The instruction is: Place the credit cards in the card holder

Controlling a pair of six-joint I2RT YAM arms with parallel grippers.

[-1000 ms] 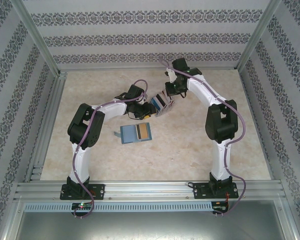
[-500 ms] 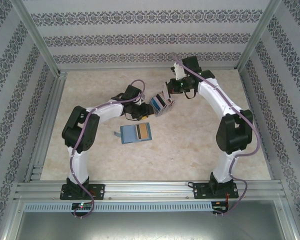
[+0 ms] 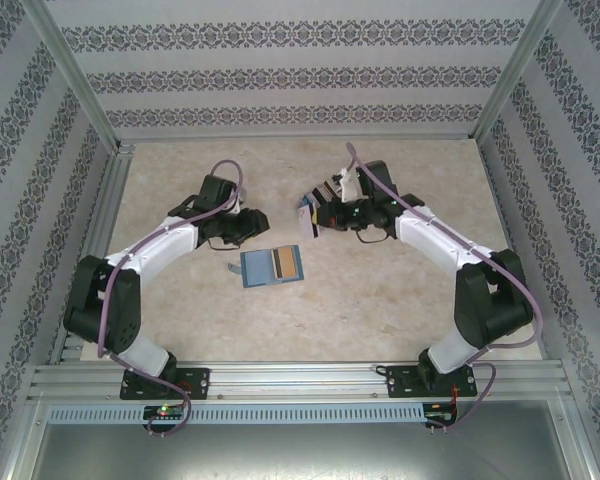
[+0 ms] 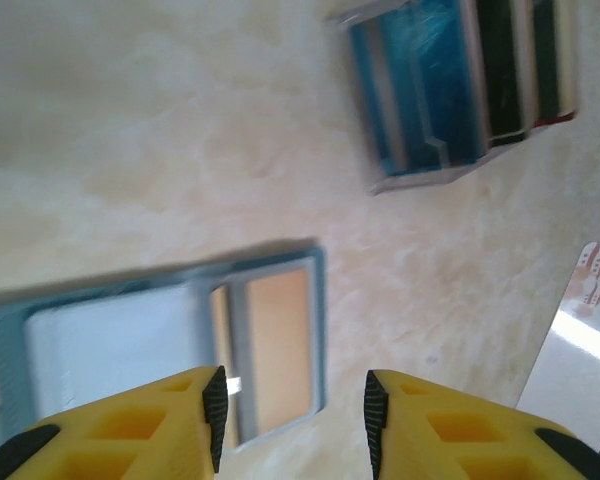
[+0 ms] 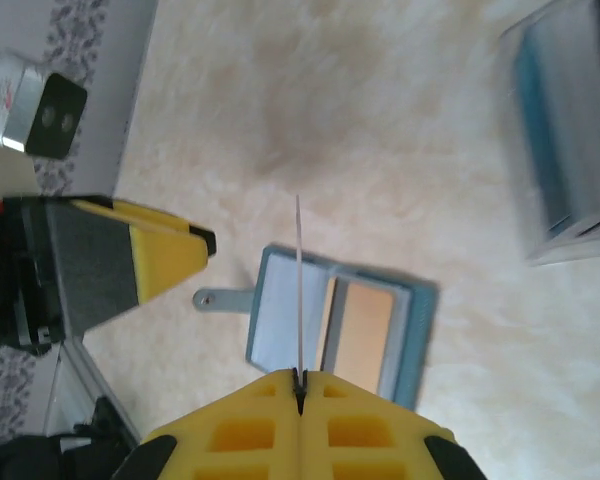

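Credit cards (image 4: 480,80), thin plastic rectangles in blue and black, stand packed on edge in a clear plastic box (image 4: 430,178) on the beige marbled table (image 3: 380,290). The right gripper (image 5: 300,380) is pinched tight on 1 thin card (image 5: 298,280), seen edge-on, above the open blue card holder (image 3: 255,270), where 1 tan-orange card (image 3: 287,264) sits. The left gripper (image 4: 290,405) hovers over the holder, moderately parted and empty.

Card holder (image 4: 110,340) blurred, partly behind left pincer (image 4: 292,410).
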